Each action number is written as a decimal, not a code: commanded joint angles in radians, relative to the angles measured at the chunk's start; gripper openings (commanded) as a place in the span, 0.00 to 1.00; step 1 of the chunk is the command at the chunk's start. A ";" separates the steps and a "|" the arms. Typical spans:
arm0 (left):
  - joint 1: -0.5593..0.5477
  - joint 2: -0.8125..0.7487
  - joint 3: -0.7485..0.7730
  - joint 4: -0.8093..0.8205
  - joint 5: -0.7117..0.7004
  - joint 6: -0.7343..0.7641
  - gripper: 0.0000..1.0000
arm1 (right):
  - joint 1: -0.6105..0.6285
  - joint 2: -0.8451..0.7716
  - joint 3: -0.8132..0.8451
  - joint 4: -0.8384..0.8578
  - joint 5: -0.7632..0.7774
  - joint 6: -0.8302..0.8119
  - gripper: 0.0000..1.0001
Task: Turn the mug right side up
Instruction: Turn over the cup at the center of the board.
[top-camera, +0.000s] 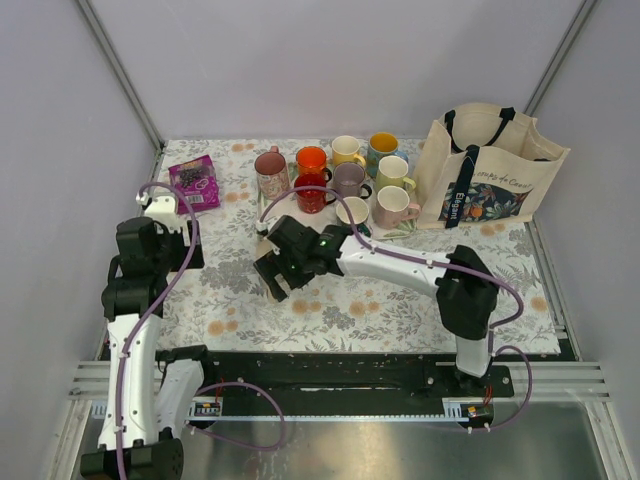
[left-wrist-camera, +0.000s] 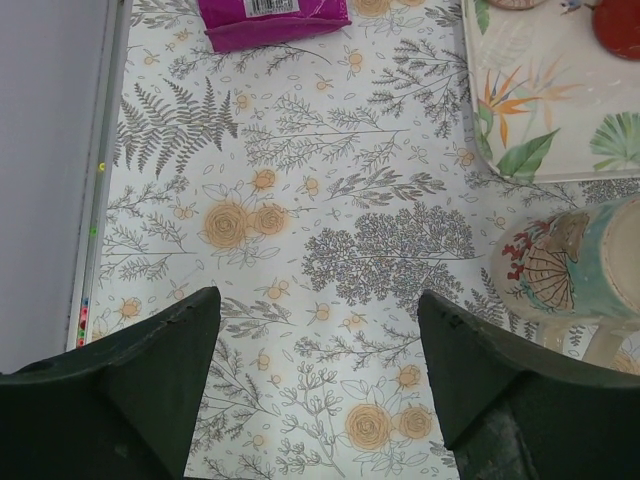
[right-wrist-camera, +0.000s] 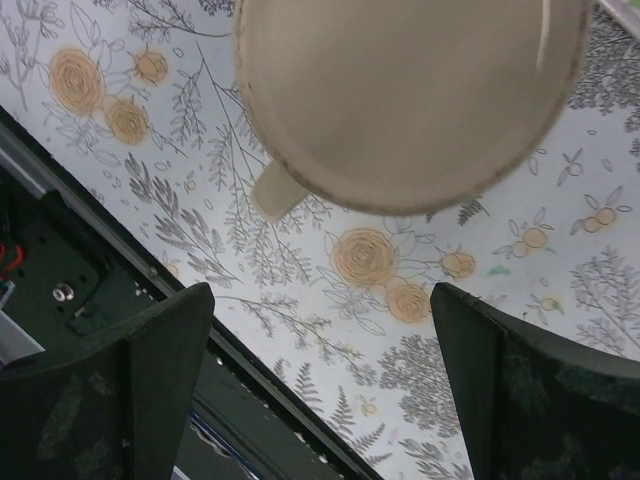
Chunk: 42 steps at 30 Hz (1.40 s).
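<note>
The mug (top-camera: 270, 172), dusty salmon-pink, stands at the left end of the group of mugs at the back. Its top face looks darker pink, and I cannot tell whether that is mouth or base. Only its lower edge (left-wrist-camera: 510, 3) shows in the left wrist view. My right gripper (top-camera: 272, 272) is open and empty (right-wrist-camera: 320, 300), nearer than the mug and apart from it. My left gripper (top-camera: 168, 222) is open and empty (left-wrist-camera: 320, 300) over the floral cloth at the left.
A cream mug (right-wrist-camera: 400, 90) with coral and teal pattern (left-wrist-camera: 565, 270) stands under my right gripper. Several other mugs (top-camera: 350, 180) stand on a leaf-print tray (left-wrist-camera: 540, 110). A purple packet (top-camera: 195, 182) lies at the back left and a tote bag (top-camera: 490, 165) stands at the back right.
</note>
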 joint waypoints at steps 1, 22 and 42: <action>0.010 -0.025 0.006 0.011 0.020 -0.022 0.83 | 0.042 0.063 0.093 0.039 0.103 0.213 0.99; 0.058 0.007 0.049 0.003 0.172 -0.117 0.81 | 0.050 0.218 0.061 0.028 0.275 0.114 0.53; 0.092 0.027 0.050 0.017 0.282 -0.145 0.80 | -0.035 0.252 0.119 0.147 0.036 -0.121 0.49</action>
